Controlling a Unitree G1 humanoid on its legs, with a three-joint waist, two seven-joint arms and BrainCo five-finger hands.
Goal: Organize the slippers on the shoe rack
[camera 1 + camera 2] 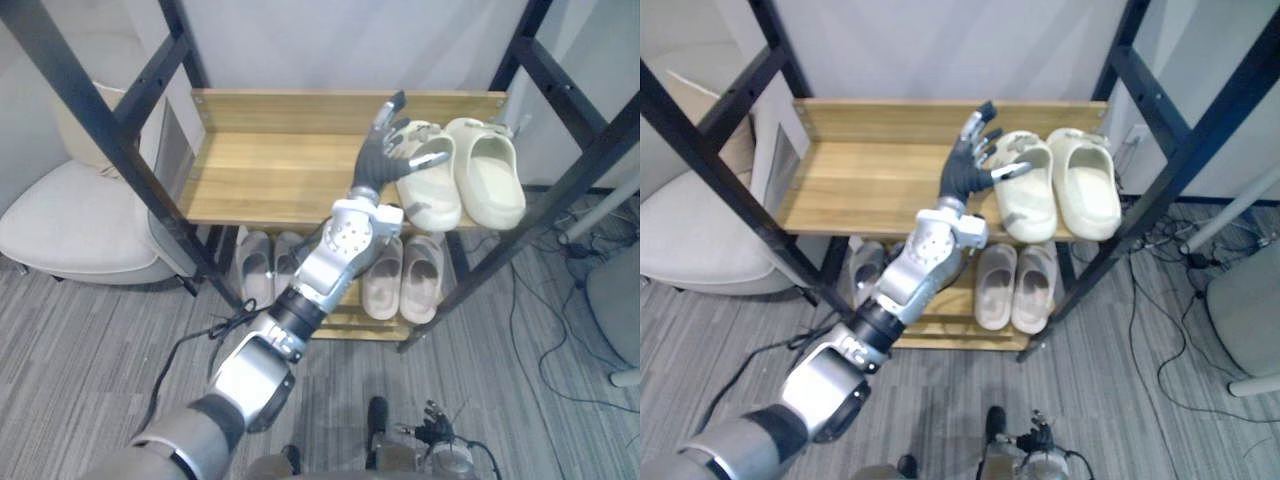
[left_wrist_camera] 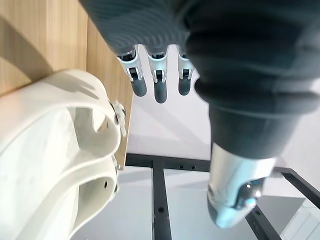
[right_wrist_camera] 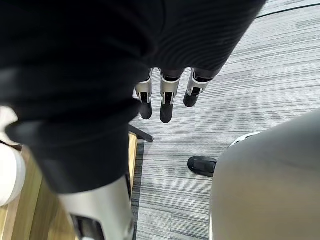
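A pair of cream clog slippers stands at the right end of the rack's wooden top shelf, the left one beside the right one. My left hand reaches over the shelf, open, with straight fingers. It is just left of the left cream slipper, and its thumb lies over that slipper's foot opening. On the lower shelf sit a beige pair and a grey pair. My right hand hangs low over the carpet, open and holding nothing.
Black metal rack posts slant on both sides of the shelves. A white upholstered chair stands left of the rack. Cables lie on the grey carpet at the right, near a grey seat.
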